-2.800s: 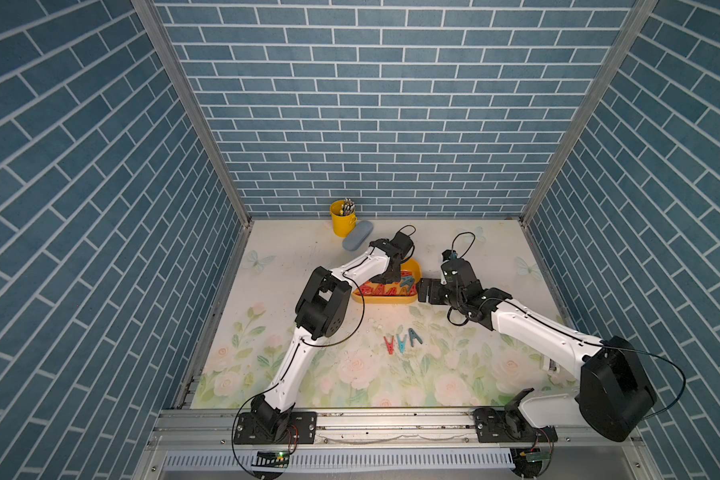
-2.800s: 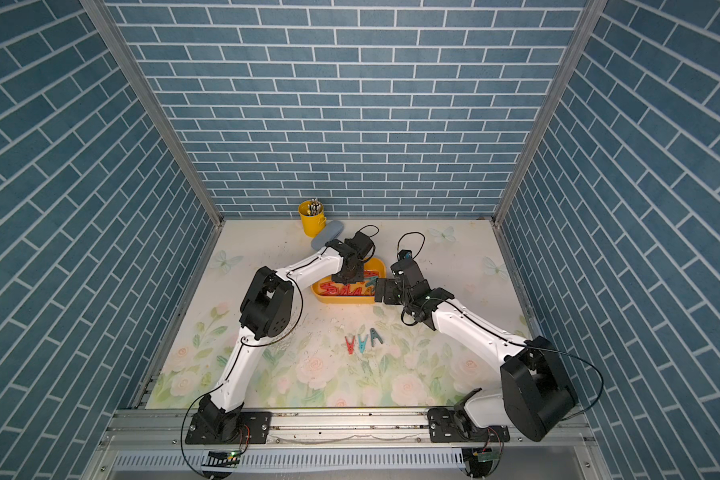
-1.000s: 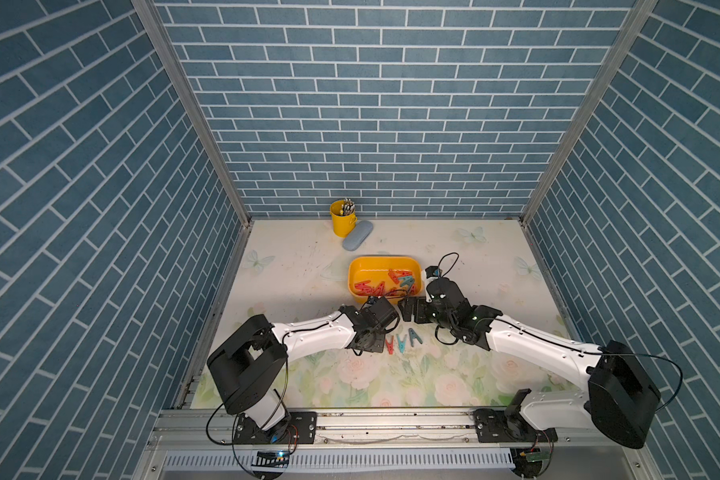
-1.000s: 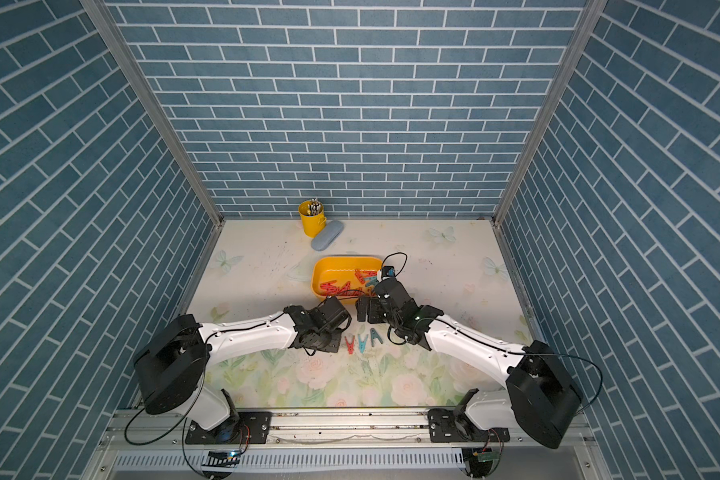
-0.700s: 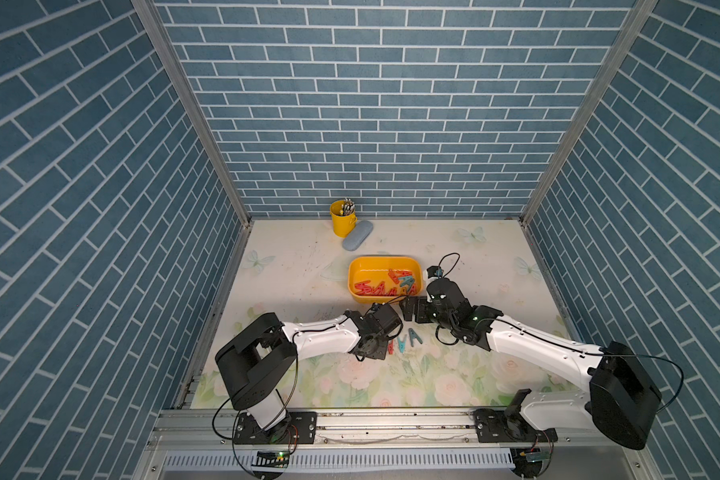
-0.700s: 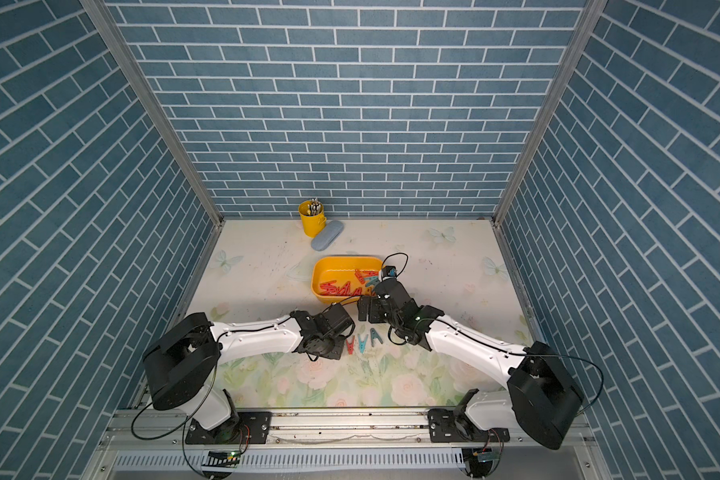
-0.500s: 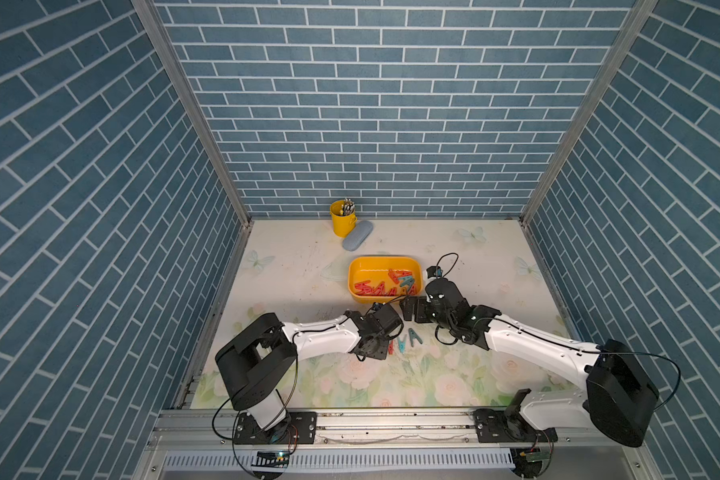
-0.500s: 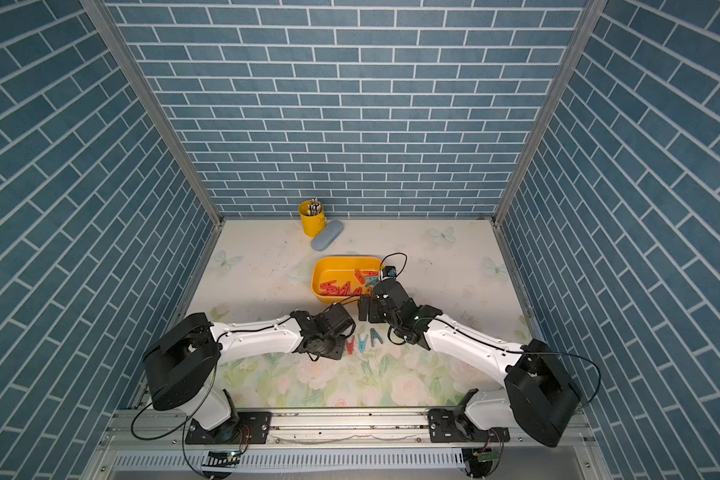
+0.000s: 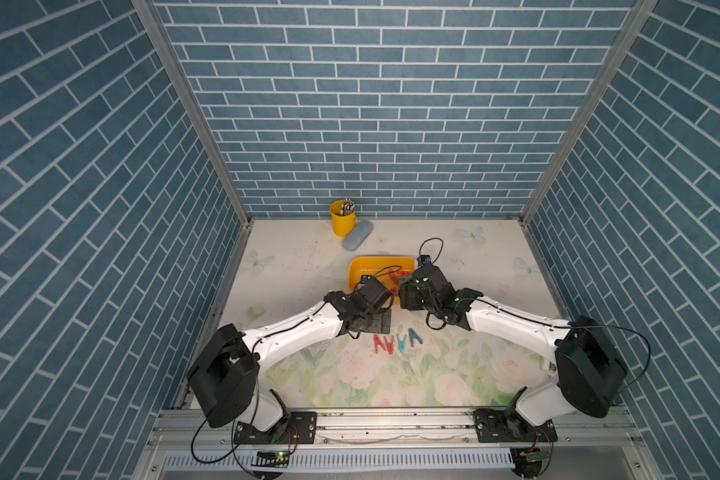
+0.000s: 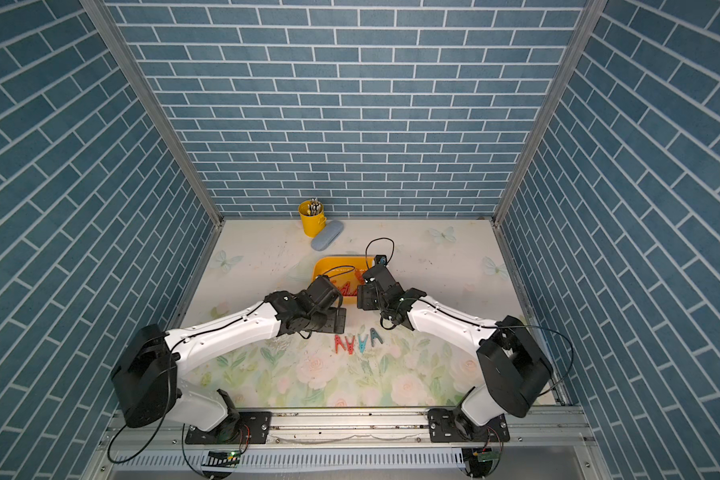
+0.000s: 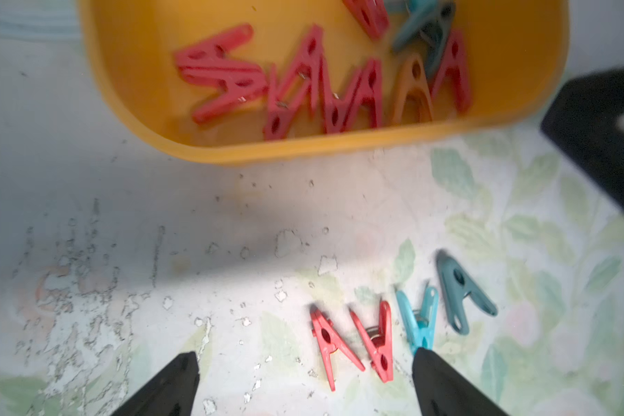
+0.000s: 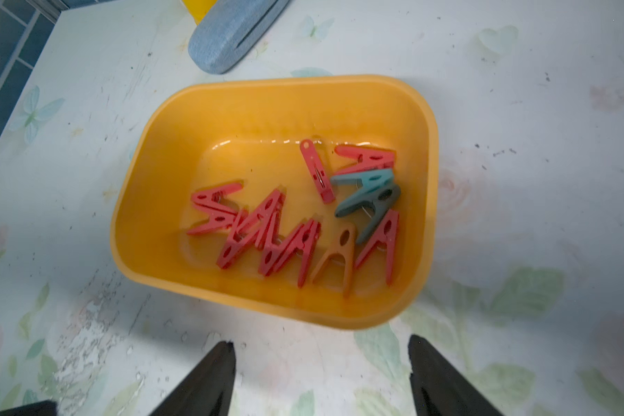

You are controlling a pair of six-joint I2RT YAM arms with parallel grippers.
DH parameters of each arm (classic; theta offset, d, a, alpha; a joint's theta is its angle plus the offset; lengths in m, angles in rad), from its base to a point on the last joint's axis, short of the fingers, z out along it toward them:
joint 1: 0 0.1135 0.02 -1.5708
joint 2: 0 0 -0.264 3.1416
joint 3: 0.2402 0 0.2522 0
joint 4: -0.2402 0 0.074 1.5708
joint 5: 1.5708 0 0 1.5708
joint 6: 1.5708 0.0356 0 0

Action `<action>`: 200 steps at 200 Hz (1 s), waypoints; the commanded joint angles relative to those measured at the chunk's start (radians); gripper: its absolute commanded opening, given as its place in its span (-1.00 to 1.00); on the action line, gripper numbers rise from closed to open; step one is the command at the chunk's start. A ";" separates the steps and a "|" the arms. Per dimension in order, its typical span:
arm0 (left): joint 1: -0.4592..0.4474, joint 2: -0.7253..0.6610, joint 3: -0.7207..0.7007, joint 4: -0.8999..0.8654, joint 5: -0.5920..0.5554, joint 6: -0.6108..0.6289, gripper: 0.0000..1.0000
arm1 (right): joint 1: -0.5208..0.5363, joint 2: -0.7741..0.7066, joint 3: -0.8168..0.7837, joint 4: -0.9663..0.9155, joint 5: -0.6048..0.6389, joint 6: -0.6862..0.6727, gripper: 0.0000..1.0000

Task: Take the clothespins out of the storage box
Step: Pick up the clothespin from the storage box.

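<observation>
Clothespins point(image 12: 335, 259): most heaped in storage box point(image 12: 130, 216), four laid on table point(image 11: 231, 216). Judged light, rigid, slick plastic; pinch flat sides near spring. Left gripper point(image 11: 304, 354) and right gripper point(image 12: 321, 342) both spread, empty

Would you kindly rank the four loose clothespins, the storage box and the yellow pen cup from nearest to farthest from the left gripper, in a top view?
1. The loose clothespins, right by the left gripper, toward the front.
2. The storage box, just beyond, mid-table.
3. The yellow pen cup, against the back wall.
</observation>
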State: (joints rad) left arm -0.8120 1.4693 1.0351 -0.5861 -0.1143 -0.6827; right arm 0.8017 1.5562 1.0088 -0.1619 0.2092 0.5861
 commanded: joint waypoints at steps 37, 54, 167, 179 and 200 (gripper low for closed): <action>0.180 -0.106 0.033 -0.015 0.048 0.031 0.99 | -0.027 0.255 0.278 -0.115 0.059 -0.145 0.21; 0.220 -0.132 0.029 0.001 0.070 0.026 0.99 | -0.028 0.335 0.366 -0.159 0.076 -0.171 0.06; 0.310 -0.175 0.000 0.036 0.128 0.030 0.99 | -0.028 0.688 0.735 -0.305 0.185 -0.271 -0.13; 0.313 -0.174 0.000 0.036 0.128 0.032 0.99 | -0.027 0.710 0.757 -0.317 0.194 -0.275 -0.16; 0.317 -0.176 -0.004 0.037 0.134 0.034 0.99 | -0.027 0.737 0.785 -0.327 0.200 -0.282 -0.17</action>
State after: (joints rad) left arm -0.5060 1.3033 1.0447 -0.5545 0.0078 -0.6632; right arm 0.7757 2.2589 1.7584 -0.4351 0.3744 0.3340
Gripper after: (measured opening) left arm 0.995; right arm 0.419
